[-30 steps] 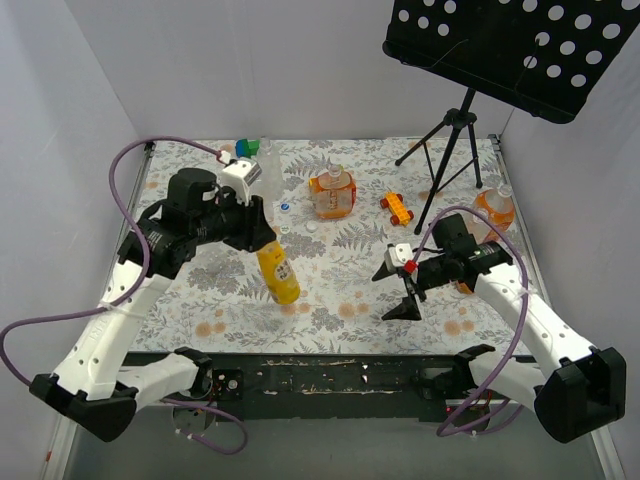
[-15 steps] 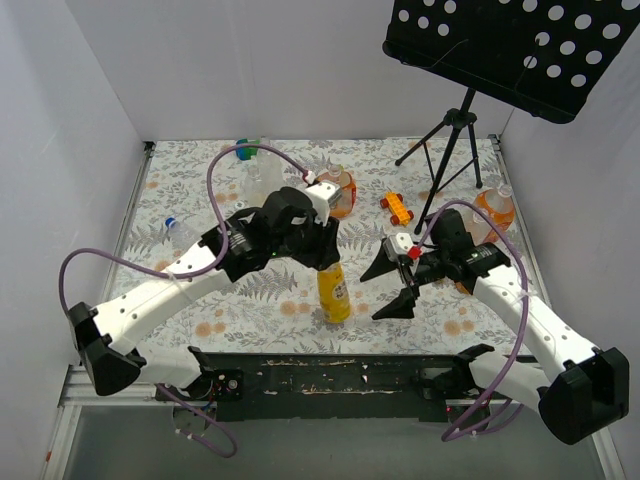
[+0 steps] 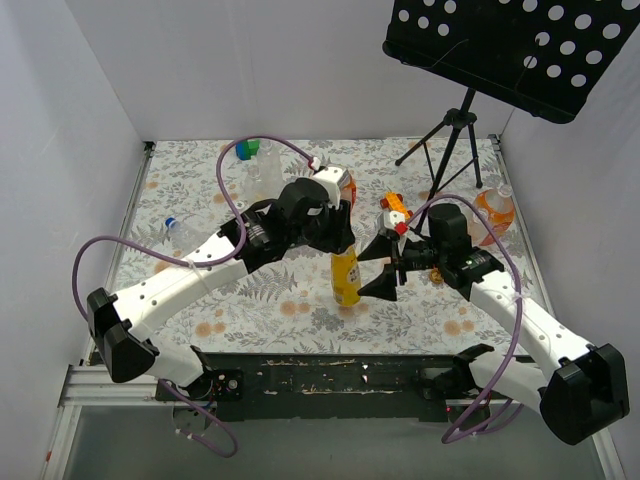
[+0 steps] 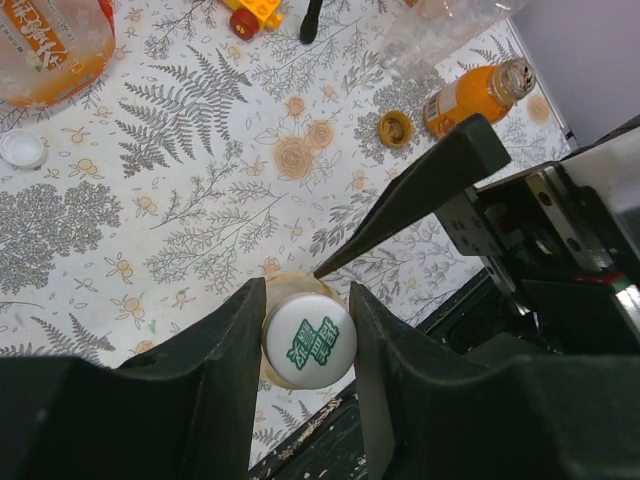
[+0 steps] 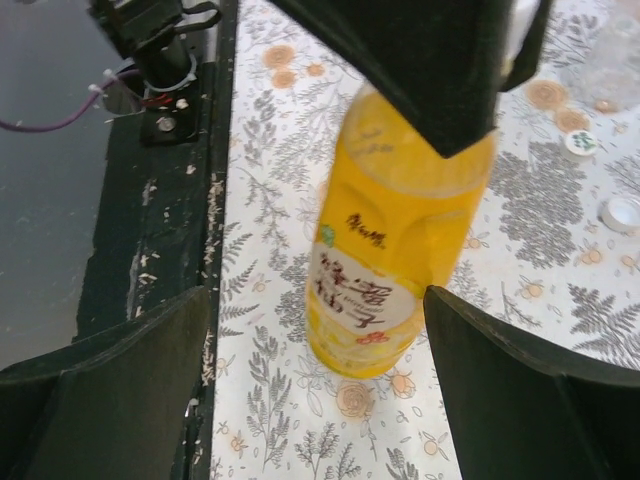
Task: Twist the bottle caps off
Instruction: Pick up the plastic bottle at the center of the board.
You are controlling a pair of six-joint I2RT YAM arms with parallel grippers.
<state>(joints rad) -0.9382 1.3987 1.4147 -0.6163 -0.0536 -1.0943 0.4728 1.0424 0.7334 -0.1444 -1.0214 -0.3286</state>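
A slim yellow bottle [image 3: 346, 279] hangs tilted over mid-table, its base well above the cloth. My left gripper [image 3: 341, 243] is shut from above on its white bottle cap [image 4: 309, 341], which bears green characters. My right gripper [image 3: 373, 268] is open, its fingers on either side of the bottle's labelled lower half [image 5: 392, 262] with a gap on one side only. A squat orange bottle [image 4: 45, 48] stands behind. A small orange bottle [image 4: 476, 94] lies uncapped beside a yellowish cap [image 4: 393, 127]. A loose white cap [image 4: 22, 148] lies on the cloth.
An orange toy car [image 3: 395, 207] and a black tripod [image 3: 455, 130] stand behind the right gripper. Another orange bottle [image 3: 495, 212] is at the right edge. Clear bottles [image 3: 255, 172] and a green-blue block [image 3: 247, 148] sit back left. The black front rail [image 3: 330, 378] runs close below.
My left arm has carried the yellow bottle from the left to mid-table. My right gripper has moved up and left until its open fingers bracket the bottle.
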